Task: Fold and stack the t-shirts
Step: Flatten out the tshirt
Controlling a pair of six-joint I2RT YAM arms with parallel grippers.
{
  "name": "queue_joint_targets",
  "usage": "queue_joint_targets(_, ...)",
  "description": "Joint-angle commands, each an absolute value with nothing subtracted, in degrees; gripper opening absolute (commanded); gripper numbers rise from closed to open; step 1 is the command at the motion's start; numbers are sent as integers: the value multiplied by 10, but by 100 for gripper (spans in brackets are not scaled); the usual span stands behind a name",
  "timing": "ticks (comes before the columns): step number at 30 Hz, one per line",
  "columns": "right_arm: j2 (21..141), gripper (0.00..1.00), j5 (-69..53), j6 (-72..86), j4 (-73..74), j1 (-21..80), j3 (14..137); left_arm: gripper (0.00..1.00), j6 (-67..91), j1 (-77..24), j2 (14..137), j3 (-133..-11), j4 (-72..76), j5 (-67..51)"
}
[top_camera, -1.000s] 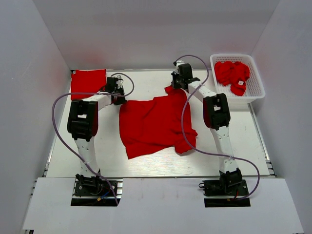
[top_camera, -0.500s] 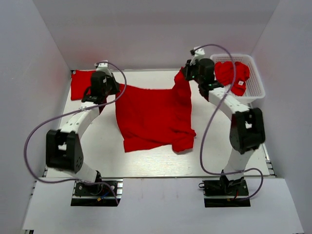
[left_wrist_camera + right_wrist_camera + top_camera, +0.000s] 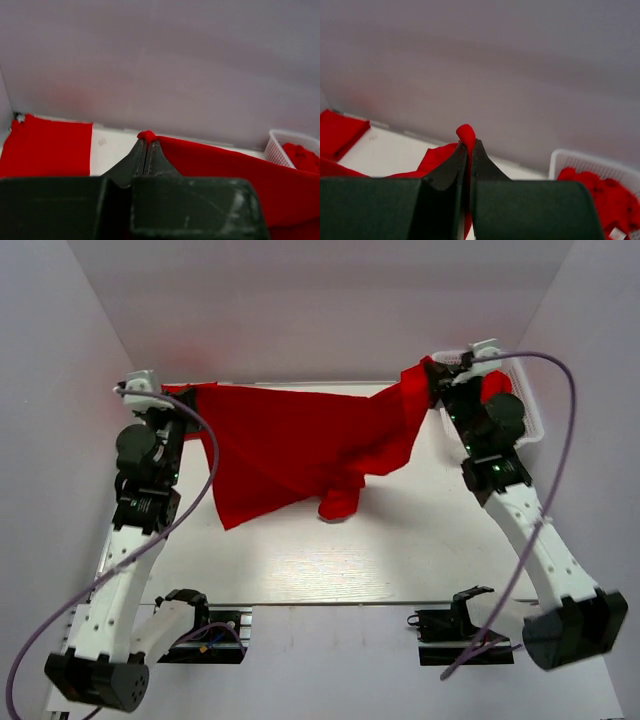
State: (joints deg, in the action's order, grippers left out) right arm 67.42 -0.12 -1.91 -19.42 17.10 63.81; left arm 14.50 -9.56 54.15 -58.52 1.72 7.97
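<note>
A red t-shirt (image 3: 300,440) hangs stretched in the air between my two grippers, its lower edge and one sleeve drooping toward the table. My left gripper (image 3: 190,395) (image 3: 146,142) is shut on a pinch of the shirt's left top corner. At the other top corner, my right gripper (image 3: 430,375) (image 3: 468,142) is shut on a fold of red cloth that pokes out above its tips. A folded red t-shirt (image 3: 45,152) lies flat at the far left of the table. More crumpled red t-shirts (image 3: 605,192) fill the basket.
The white mesh basket (image 3: 530,415) (image 3: 585,162) stands at the far right, just behind my right arm. Grey walls close in the back and both sides. The white table (image 3: 400,540) lies under the hanging shirt.
Both arms have risen and swung outward. The shirt, which lay on the table, has been lifted and pulled taut between the grippers.
</note>
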Motion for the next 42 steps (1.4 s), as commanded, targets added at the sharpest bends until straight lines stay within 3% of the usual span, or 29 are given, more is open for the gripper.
queue_joint_targets(1,600,0,8,-75,-207,169,660,0,120,-96,486,-605,34,107)
queue_joint_targets(13,456,0,-81,-130,-43,169,818,0,79,-84,386,-748,-21,79)
queue_joint_targets(23,456,0,-112,-160,-19,171,955,0,62,-84,385,-850,-65,17)
queue_joint_targets(28,537,0,-56,-175,-32,171,1038,0,62,-84,429,-869,-58,30)
queue_joint_targets(35,765,0,15,-199,-46,166,1107,0,62,-84,547,-836,-33,126)
queue_joint_targets(42,1010,0,-16,-156,-40,137,1120,0,68,-83,780,-803,2,180)
